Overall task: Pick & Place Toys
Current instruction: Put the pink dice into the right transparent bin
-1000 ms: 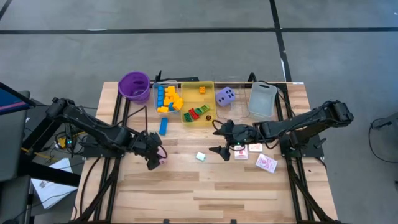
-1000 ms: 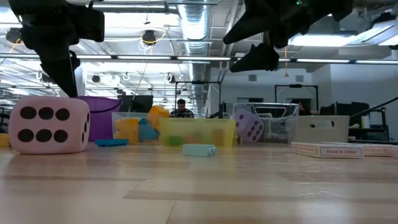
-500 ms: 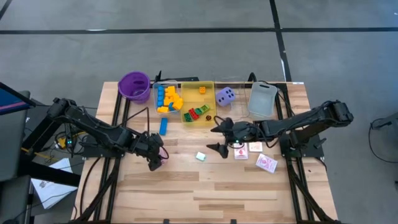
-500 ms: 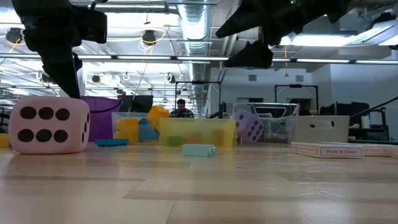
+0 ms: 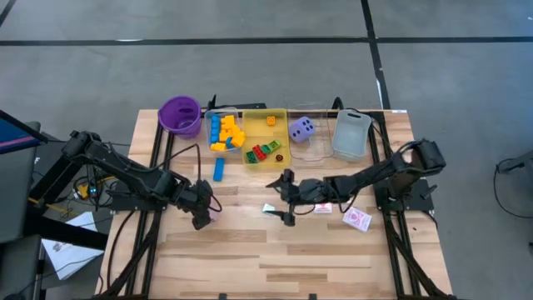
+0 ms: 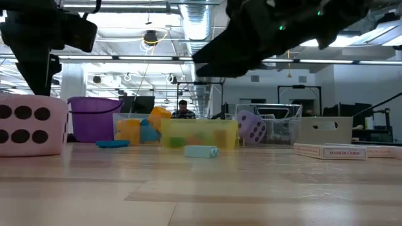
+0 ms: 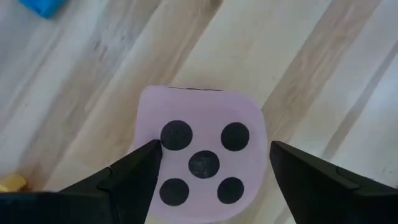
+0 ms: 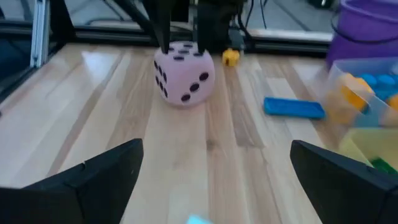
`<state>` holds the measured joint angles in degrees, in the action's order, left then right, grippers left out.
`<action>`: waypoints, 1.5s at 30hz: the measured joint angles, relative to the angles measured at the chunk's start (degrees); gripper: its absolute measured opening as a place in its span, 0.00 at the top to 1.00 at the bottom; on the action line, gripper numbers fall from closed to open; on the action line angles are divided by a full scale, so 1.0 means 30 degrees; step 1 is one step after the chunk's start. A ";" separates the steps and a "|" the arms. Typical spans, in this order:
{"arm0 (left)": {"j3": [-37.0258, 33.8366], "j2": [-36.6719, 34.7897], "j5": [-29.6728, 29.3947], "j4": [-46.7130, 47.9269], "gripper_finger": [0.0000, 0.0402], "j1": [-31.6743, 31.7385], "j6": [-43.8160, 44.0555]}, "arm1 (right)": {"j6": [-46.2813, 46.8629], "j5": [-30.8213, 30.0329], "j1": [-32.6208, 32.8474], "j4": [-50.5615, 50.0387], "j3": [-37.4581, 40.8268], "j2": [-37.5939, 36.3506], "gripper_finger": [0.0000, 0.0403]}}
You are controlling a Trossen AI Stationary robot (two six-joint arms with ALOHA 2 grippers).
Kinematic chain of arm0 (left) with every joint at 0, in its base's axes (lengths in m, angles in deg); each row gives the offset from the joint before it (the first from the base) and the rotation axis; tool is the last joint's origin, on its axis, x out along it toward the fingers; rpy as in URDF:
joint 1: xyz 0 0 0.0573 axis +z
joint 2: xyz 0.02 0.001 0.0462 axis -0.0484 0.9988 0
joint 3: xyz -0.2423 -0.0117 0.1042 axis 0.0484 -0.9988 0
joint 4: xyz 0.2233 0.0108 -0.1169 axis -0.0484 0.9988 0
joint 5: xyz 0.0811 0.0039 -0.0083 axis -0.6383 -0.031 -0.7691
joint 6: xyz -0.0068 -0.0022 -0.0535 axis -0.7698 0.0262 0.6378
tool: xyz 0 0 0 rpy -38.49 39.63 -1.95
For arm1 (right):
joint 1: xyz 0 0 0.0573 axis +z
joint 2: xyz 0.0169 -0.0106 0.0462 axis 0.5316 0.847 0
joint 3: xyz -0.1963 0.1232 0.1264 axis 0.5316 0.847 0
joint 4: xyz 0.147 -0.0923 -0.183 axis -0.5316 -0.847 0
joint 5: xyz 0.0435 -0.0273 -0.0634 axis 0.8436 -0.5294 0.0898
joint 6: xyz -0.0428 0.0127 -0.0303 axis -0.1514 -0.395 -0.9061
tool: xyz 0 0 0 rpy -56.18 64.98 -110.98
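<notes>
While the pale green block (image 5: 269, 209) is lying alone on the bare tabletop (image 5: 250, 250), near of the trays and left of the cards, the right tool (image 5: 281, 197) is hanging directly over it with its jaws spread as wide as they go and holding nothing. In the high view the block is sitting just inside the gap between the two fingers, so the coming move is probably a straight descent, not a sideways reach. Its long axis is running roughly left to right in the low view (image 6: 201, 150). The right arm is clearly the nearer one.

Farther left, the pink die (image 7: 200, 155) is resting on the tabletop with its five-spot face up, and the left tool (image 7: 211, 171) is standing over it, partly open, its fingers flanking the die; whether they are touching its sides cannot be told. The right wrist view is showing the same die (image 8: 184, 81) under that tool.

On the red-patterned card box (image 6: 328, 150) at the right, the words "MADE IN CHINA" are readable.
</notes>
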<state>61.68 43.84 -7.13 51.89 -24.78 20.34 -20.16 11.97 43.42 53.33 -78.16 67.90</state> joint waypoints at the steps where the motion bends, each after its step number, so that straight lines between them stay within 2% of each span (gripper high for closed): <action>1: 0.0000 -0.0050 0.0035 0.0003 0.26 -0.0079 0.0073 | -0.0078 -0.0068 0.0000 0.0687 -0.0041 0.0516 0.01; 6: -0.0131 -0.0788 0.0467 -0.0996 0.26 -0.0058 0.0272 | -0.0124 0.0170 -0.0007 0.1192 -0.0718 0.2639 0.01; 11: -0.0102 -0.1863 -0.0787 -0.2371 0.26 0.0133 0.0266 | -0.0124 0.0299 0.0122 0.1315 -0.1761 0.3566 0.01; 15: -0.0095 -0.2357 -0.0819 -0.0001 0.26 0.0087 0.1130 | -0.0145 0.0288 0.0117 0.1365 -0.2524 0.3562 0.01; 22: -0.0095 -0.3087 0.1267 0.5507 0.26 0.0023 0.3185 | -0.0182 0.0211 0.0051 0.1288 -0.3664 0.3562 0.01; 28: -0.0095 -0.3500 0.3316 0.6217 0.26 -0.0122 0.3511 | -0.0175 0.0204 0.0051 0.1244 -0.3847 0.3562 0.01; 33: -0.0095 -0.2646 0.3829 0.4875 0.26 -0.1091 0.1355 | -0.0175 0.0193 -0.0104 0.0316 -0.3819 0.3562 0.01; 39: -0.0087 -0.0247 0.2669 0.3744 0.26 -0.1784 0.0491 | -0.0252 0.0182 -0.0753 0.0316 -0.3796 0.3654 0.01; 45: -0.0087 0.1912 0.1605 0.2264 0.26 -0.1791 0.0465 | -0.0772 0.0488 -0.1388 0.1736 -0.3955 0.5423 0.01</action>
<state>61.42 49.58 -2.31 58.68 -30.15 21.73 -22.47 13.43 39.26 58.53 -90.02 84.17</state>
